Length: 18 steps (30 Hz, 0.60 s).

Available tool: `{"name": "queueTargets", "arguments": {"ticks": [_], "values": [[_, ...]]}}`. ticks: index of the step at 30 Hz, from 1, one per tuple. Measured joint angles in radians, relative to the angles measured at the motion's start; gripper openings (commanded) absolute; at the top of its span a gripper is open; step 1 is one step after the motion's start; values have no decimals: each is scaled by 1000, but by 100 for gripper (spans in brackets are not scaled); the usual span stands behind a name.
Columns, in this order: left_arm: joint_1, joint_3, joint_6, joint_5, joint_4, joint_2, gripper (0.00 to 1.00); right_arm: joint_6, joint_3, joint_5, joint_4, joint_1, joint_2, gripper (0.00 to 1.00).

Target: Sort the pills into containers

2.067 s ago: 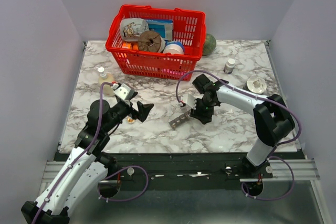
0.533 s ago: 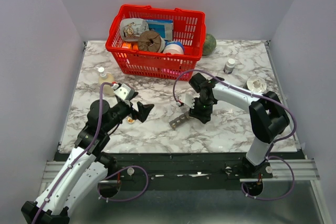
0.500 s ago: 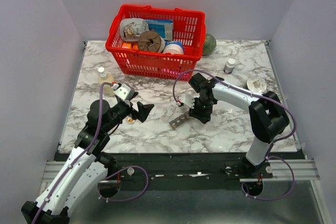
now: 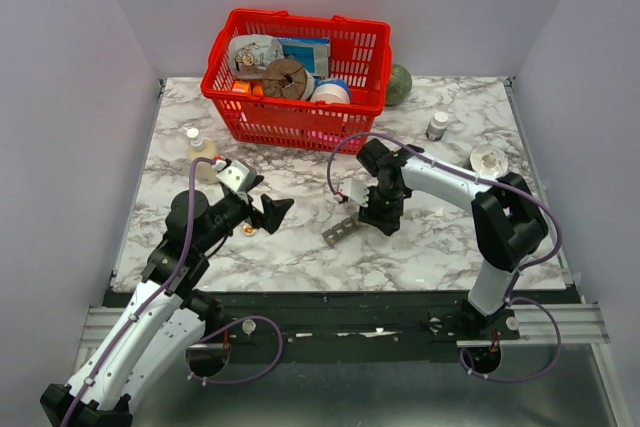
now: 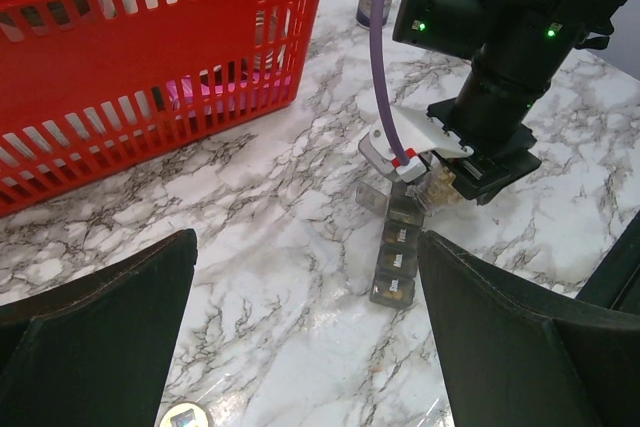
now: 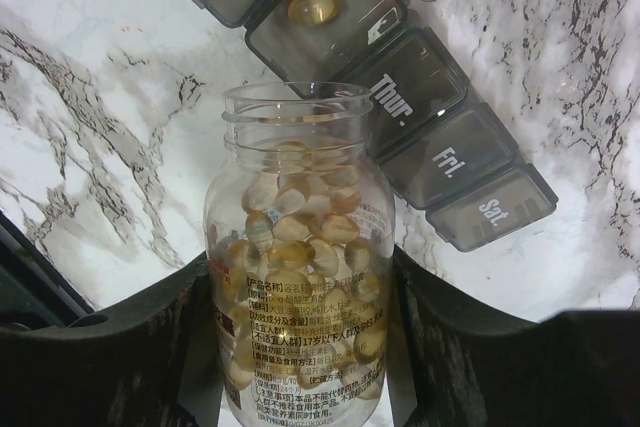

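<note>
Right arm's wrist has crept slightly toward 9 o'clock in the overhead view since two seconds back; left arm has not shifted. Right fingers (image 6: 130, 347) clamp a clear pill bottle (image 6: 298, 247) from both sides, about half spread. The bottle is uncapped and packed with yellowish pills (image 6: 300, 237). Its mouth overlaps the containers (image 6: 440, 137), a dark grey strip running 11 to 4 o'clock across the wrist view. The rim covers part of the cell lettered Thur; Fri and Sat sit out toward 4 o'clock. A single pill (image 6: 313, 9) lies in the open cell at 12 o'clock of the mouth. Overhead, the strip rests on the counter (image 4: 300, 257), just beside the right fingers at their 8 o'clock. Left fingers (image 5: 100, 317) spread wide, holding nothing, well apart from the strip, at its 9 o'clock. Red basket (image 4: 300, 122) stands at 11 o'clock, far side.
</note>
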<state>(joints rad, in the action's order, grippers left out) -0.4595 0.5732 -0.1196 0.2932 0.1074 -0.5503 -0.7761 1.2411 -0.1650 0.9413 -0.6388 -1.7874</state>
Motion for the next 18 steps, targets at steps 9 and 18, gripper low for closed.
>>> {"name": "queueTargets", "arguments": {"ticks": [9,18], "values": [[0,0,0,4,0,1,99,2,22,8,18,-5,-10,1],[0,0,0,6,0,1,99,3,35,18,32,-10,-29,0]]}}
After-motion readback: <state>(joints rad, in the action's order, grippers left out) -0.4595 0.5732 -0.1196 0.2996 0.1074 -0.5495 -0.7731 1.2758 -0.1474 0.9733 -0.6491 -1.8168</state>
